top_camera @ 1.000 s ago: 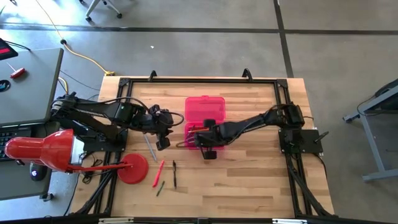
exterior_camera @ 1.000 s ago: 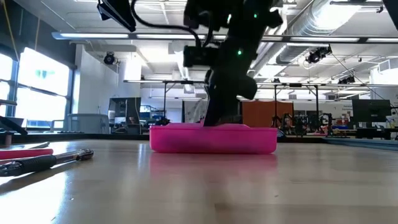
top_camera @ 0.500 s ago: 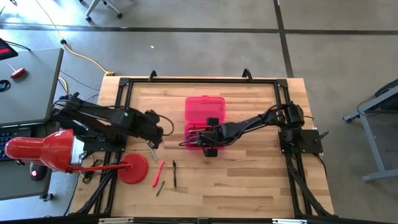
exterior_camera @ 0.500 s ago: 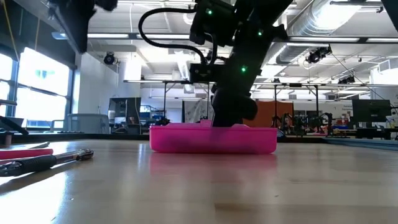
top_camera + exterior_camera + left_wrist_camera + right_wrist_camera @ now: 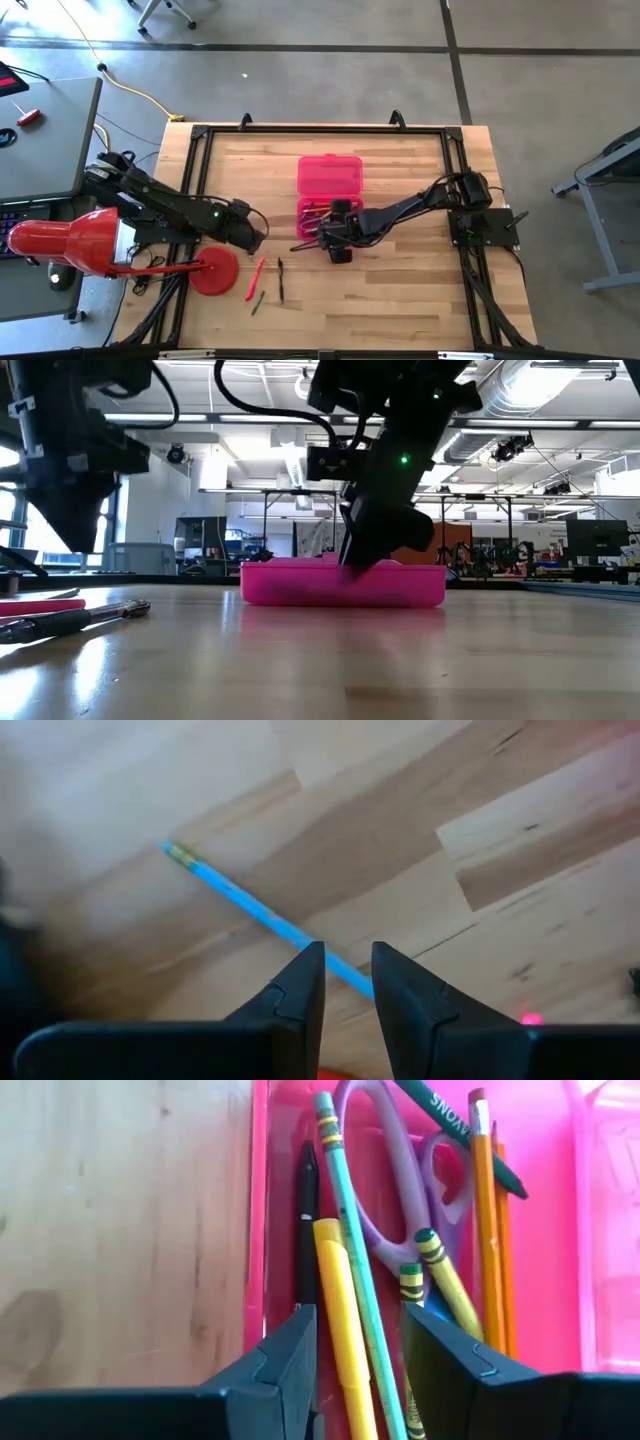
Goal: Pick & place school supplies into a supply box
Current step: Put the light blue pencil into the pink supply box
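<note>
The pink supply box point(image 5: 330, 175) lies open mid-table. Its tray point(image 5: 540, 1270) holds purple scissors point(image 5: 385, 1190), a yellow pen point(image 5: 335, 1310), a black pen point(image 5: 306, 1220) and several pencils. My right gripper point(image 5: 358, 1350) hangs open over the tray's near end, its fingers either side of the yellow pen; I cannot tell whether they touch it. My left gripper point(image 5: 348, 970) is low over the table left of the box, open. Its fingertips stand either side of a light blue pencil point(image 5: 240, 900) that lies flat on the wood. A red pen point(image 5: 257, 275) and a black pen point(image 5: 281, 280) lie nearer the front.
A red round disc point(image 5: 214, 270) sits on the table at the front left, close to my left gripper point(image 5: 250, 238). A small green pencil point(image 5: 257, 302) lies near the front edge. The wood right of the box and along the front right is bare.
My left gripper has come down from well above the table to just over it, moving toward the near left and rolling about its own axis. It now stands over the blue pencil. My right gripper has stayed over the box tray.
</note>
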Robot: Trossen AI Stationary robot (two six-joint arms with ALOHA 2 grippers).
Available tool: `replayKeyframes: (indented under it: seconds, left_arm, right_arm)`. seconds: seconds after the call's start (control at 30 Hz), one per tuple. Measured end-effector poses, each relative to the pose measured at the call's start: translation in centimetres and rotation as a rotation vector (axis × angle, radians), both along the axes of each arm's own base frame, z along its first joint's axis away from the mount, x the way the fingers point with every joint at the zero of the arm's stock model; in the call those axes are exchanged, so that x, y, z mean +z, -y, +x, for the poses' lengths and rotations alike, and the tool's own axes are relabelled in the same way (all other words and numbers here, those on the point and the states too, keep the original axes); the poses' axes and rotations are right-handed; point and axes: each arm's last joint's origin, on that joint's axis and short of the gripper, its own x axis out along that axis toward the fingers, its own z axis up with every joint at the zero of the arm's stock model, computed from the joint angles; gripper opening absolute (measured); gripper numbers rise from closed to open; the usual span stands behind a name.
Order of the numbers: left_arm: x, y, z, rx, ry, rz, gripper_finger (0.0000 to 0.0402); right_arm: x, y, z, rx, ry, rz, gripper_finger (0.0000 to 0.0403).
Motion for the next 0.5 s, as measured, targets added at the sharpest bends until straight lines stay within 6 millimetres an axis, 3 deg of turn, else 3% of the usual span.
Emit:
replayKeyframes:
  seconds: [0.5]
  left_arm:
    - [-3.2,-0.6,-1.8,0.285,0.005,-0.015,0.0117]
  right_arm:
    - [0.4,-0.8,-0.1,-0.013,0.030,-0.081,0.0126]
